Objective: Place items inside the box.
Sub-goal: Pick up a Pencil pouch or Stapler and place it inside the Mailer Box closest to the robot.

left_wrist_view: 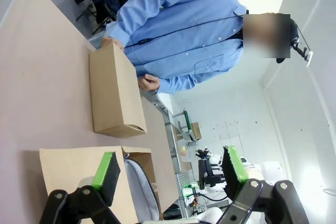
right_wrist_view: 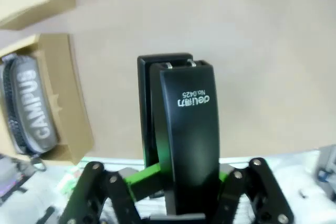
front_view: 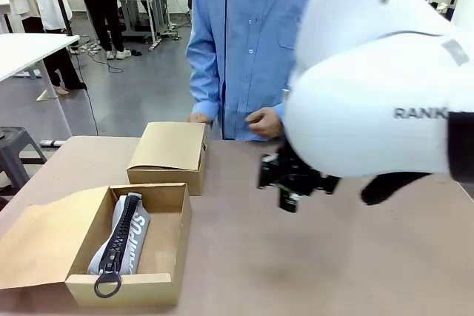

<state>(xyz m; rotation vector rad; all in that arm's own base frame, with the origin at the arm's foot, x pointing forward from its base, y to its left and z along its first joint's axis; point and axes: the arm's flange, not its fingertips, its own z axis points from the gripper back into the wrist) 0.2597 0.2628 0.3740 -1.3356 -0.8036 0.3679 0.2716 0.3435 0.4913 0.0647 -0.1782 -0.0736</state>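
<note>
The open cardboard box sits at the near left of the table, its flap folded out to the left. Inside it lies one grey pouch, lengthwise along the left wall, with its black zip facing up and the ring pull hanging over the near rim. The right half of the box floor is bare. Just behind it stands a closed cardboard box, apart from it, lid down. A black stapler is clamped lengthwise between the green pads of the right gripper, held in the air above bare table, well to the right of both boxes and outside them. The left gripper has its fingers spread wide with nothing between them, and it is held level, off to the side of the open box. A person in a blue shirt stands at the far edge, one hand by the closed box and the other hand loosely curled beside it
</note>
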